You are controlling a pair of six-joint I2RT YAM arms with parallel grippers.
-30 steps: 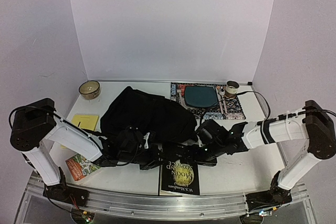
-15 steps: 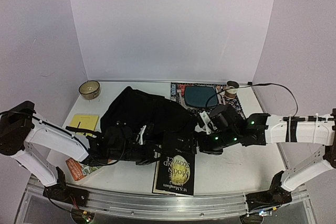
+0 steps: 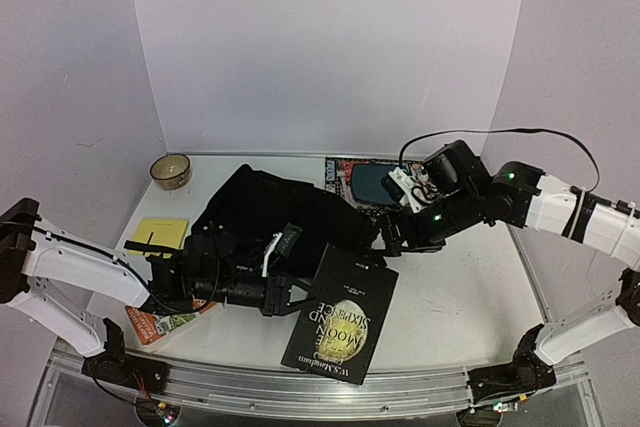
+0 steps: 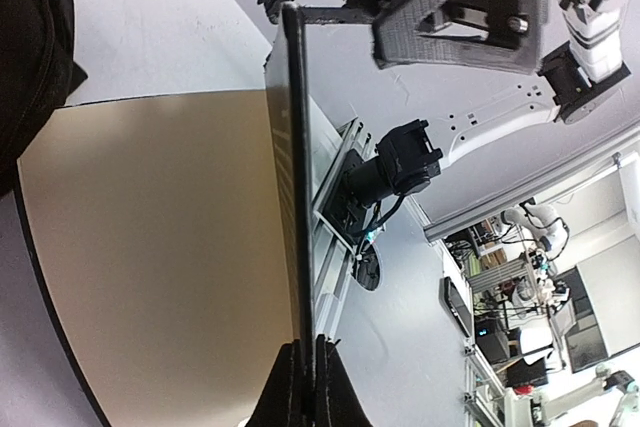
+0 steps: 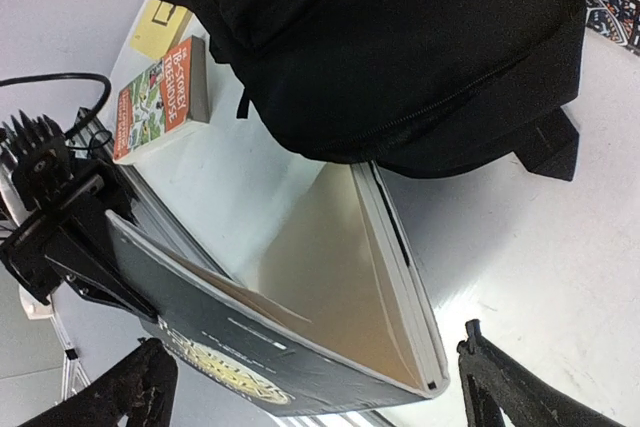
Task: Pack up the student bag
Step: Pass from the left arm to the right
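Observation:
The student bag [image 3: 275,209], a soft black backpack, lies at the table's left centre; its zipper shows in the right wrist view [image 5: 400,47]. Just in front of it is a black book [image 3: 338,325] with a gold moon on its cover. My left gripper [image 3: 288,295] is shut on the edge of that front cover [image 4: 290,147] and holds it up off the beige pages [image 4: 150,247], so the book [image 5: 330,277] gapes open. My right gripper [image 3: 388,240] hangs open above the book's far corner, and the right wrist view shows it [image 5: 320,387] holding nothing.
A small orange book [image 3: 150,319] lies at the front left with a yellow notepad [image 3: 162,234] behind it. A bowl [image 3: 170,169] stands at the back left. A patterned mat [image 3: 345,172] with a blue-green pad [image 3: 375,182] lies at the back right.

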